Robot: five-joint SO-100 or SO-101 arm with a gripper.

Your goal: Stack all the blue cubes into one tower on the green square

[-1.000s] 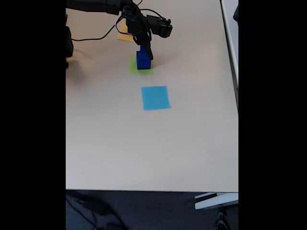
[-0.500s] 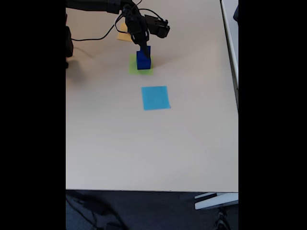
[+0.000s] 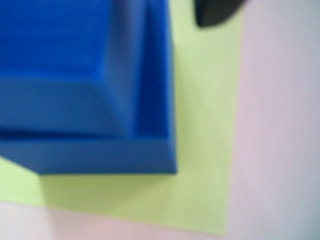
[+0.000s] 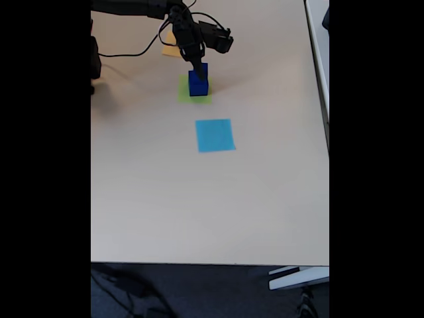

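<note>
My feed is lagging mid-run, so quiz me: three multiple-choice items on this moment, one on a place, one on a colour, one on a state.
1. Where does the stack of blue cubes stand?
A. on the light-blue square
B. on the green square
C. on bare table

2. What colour is the flat square nearest the table's front edge in the fixed view?
A. light blue
B. red
C. white

3. How do the cubes sit in the wrist view?
A. scattered apart
B. one on top of another
C. side by side in a row

Answers:
1 B: the green square shows around the stack's base, and in the wrist view too.
2 A: the light-blue square lies in front of the stack, nothing on it.
3 B: a smaller cube rests on a larger one; the end effector is right above the stack.
</note>
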